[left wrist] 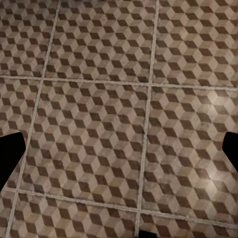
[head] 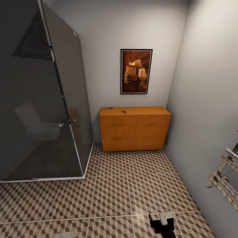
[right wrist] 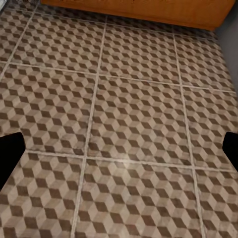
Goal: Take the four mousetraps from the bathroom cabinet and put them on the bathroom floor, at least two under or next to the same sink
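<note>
From the head camera, I face the cabinet (head: 135,128) against the far wall, under a framed picture (head: 136,71). Two small dark mousetraps (head: 123,111) lie on the cabinet top, one near its left end; a glass shower (head: 43,99) stands left of the cabinet. My right gripper (head: 162,224) hangs over the bathroom floor (head: 109,195), well short of the cabinet; I cannot tell its finger spread here.

My left wrist camera has dark fingertips (left wrist: 11,153) wide apart over tiles.

My right wrist camera has fingertips (right wrist: 10,154) spread, cabinet base (right wrist: 148,10) beyond.
</note>
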Controlling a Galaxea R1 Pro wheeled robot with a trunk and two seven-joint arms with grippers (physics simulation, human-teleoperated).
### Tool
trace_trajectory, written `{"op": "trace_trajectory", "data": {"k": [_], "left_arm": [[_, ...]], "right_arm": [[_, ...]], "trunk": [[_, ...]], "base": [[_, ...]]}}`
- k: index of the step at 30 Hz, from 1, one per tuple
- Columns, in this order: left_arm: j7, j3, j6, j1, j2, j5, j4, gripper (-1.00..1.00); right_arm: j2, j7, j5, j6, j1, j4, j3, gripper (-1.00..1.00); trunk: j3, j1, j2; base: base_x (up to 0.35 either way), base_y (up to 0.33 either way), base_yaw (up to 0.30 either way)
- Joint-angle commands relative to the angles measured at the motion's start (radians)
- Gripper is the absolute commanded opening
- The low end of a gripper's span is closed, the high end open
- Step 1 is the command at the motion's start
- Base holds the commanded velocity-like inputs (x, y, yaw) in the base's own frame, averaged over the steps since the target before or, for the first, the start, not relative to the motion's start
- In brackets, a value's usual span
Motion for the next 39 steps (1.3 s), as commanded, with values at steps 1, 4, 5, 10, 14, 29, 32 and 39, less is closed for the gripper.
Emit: {"op": "trace_trajectory", "data": {"k": [1,4,5,10,14,29,32,39], "left_arm": [[0.002,-0.009,-0.005,-0.002,-0.001,0.004,0.003,1.0],[0.002,-0.009,-0.005,-0.002,-0.001,0.004,0.003,1.0],[0.002,-0.009,-0.005,-0.002,-0.001,0.004,0.003,1.0],[0.002,-0.009,-0.005,-0.002,-0.001,0.004,0.003,1.0],[0.002,-0.009,-0.005,-0.002,-0.001,0.004,0.003,1.0],[0.002,-0.009,-0.005,-0.002,-0.001,0.005,0.003,1.0],[0.002,-0.009,-0.005,-0.002,-0.001,0.004,0.003,1.0],[0.002,-0.009,-0.005,-0.002,-0.001,0.004,0.003,1.0]], "right_arm": [[0.0,-0.004,-0.007,-0.002,-0.001,0.001,0.009,1.0],[0.0,-0.004,-0.007,-0.002,-0.001,0.001,0.009,1.0],[0.001,-0.004,-0.007,-0.002,-0.001,0.001,0.009,1.0],[0.002,-0.004,-0.007,-0.001,-0.001,0.001,0.009,1.0],[0.001,-0.004,-0.007,-0.001,-0.001,0.001,0.009,1.0],[0.001,-0.004,-0.007,-0.005,-0.001,0.001,0.009,1.0],[0.001,-0.004,-0.007,-0.006,-0.001,0.001,0.009,1.0],[0.001,-0.005,-0.007,-0.004,-0.001,0.001,0.009,1.0]], "trunk": [[-0.002,0.001,-0.002],[-0.002,0.001,-0.002],[-0.002,0.001,-0.002],[-0.002,0.001,-0.002],[-0.003,0.001,-0.002],[-0.004,0.001,-0.002],[-0.004,0.001,-0.002],[-0.004,0.001,-0.002]], "base": [[0.232,0.0,0.0],[0.232,0.0,0.0],[0.231,0.0,0.0],[0.23,0.0,0.001],[0.218,0.0,0.045],[0.204,0.0,0.019],[0.198,0.0,0.0],[0.198,0.0,0.0]]}}
